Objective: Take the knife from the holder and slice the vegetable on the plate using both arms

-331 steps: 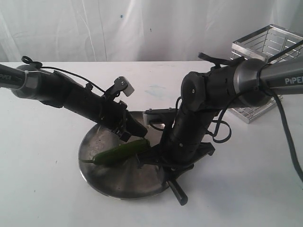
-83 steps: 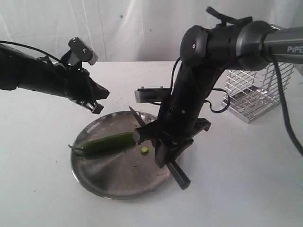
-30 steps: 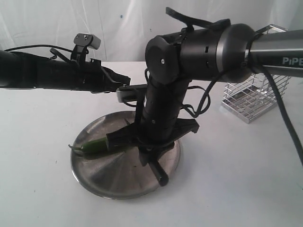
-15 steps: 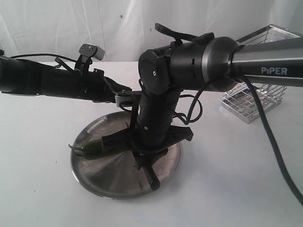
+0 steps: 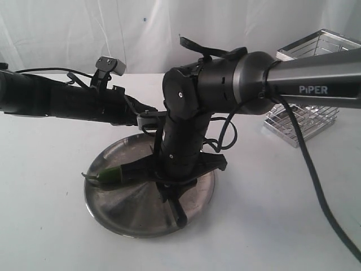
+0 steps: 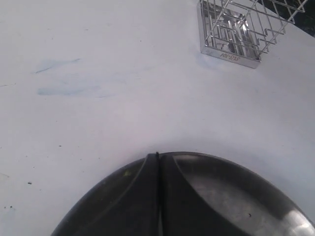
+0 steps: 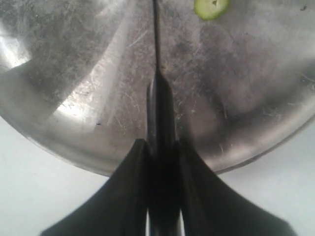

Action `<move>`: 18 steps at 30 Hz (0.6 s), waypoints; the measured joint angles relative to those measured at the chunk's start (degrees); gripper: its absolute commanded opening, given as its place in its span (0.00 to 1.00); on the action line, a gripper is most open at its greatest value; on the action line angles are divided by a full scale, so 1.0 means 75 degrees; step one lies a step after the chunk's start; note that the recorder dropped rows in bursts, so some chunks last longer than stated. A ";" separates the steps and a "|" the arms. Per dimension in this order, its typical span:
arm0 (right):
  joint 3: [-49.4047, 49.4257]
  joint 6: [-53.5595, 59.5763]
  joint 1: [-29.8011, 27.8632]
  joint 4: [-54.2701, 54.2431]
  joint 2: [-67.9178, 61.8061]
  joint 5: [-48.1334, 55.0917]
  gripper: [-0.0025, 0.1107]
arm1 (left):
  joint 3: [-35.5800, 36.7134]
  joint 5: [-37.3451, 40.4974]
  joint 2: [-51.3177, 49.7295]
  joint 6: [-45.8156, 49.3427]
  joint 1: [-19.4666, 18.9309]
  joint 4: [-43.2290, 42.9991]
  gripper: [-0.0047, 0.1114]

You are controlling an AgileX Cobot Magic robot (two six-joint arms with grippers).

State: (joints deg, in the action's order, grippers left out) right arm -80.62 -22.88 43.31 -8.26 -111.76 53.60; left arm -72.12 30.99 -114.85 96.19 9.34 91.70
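Note:
My right gripper (image 5: 172,186) hangs low over the plate (image 5: 113,212), shut on the knife's black handle (image 5: 179,213). In the right wrist view that gripper (image 7: 161,145) clamps the knife (image 7: 158,98), whose thin blade runs edge-on across the plate (image 7: 74,73). A cut slice of the vegetable (image 7: 211,7) lies beside the blade. The dark green vegetable (image 5: 110,175) rests on the plate's left side, its right end hidden behind my right gripper. My left gripper (image 5: 148,112) is shut and empty, held above the plate's far rim; the left wrist view shows the gripper (image 6: 157,160) with its fingers pressed together.
The chrome wire holder (image 5: 304,121) stands at the back right behind the right arm, and the holder (image 6: 236,29) also shows in the left wrist view. White table all round, white curtain behind. The right arm's cable loops down on the right.
The right arm has shifted left over the plate with the knife, covering more of the vegetable. The left arm has risen and shifted a little left.

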 measured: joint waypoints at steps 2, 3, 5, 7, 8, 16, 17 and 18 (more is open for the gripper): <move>0.0000 0.0000 0.0000 0.0006 0.0000 -0.0030 0.02 | 0.0000 0.0005 0.0000 0.0000 0.0000 0.0000 0.04; 0.0000 -0.0012 0.0000 0.0006 0.0000 -0.0030 0.02 | 0.0000 0.0005 0.0000 0.0000 0.0000 0.0000 0.04; 0.0000 -0.0012 0.0000 0.0006 0.0000 -0.0030 0.02 | 0.0000 0.0005 0.0000 0.0000 0.0000 0.0000 0.04; 0.0000 -0.0012 0.0000 0.0019 0.0000 -0.0030 0.02 | 0.0000 0.0071 0.0000 -0.0017 0.0000 0.0000 0.04; 0.0000 -0.0012 0.0000 0.0035 0.0000 -0.0030 0.02 | 0.0000 0.0088 0.0000 -0.0036 0.0000 0.0000 0.04; 0.0000 -0.0414 0.0000 0.0415 0.0000 -0.0030 0.02 | 0.0000 -0.0008 0.0000 -0.0591 0.0000 0.0000 0.04; 0.0000 -0.0435 0.0000 0.0415 0.0000 -0.0030 0.02 | 0.0000 -0.0008 0.0000 -0.0591 0.0000 0.0000 0.04; 0.0000 -0.0452 0.0000 0.0399 0.0000 -0.0030 0.02 | 0.0000 -0.0008 0.0000 -0.0591 0.0000 0.0000 0.04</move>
State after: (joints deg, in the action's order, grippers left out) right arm -80.62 -26.27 43.31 -5.26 -111.76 53.37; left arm -72.12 30.93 -114.85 91.75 9.34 91.70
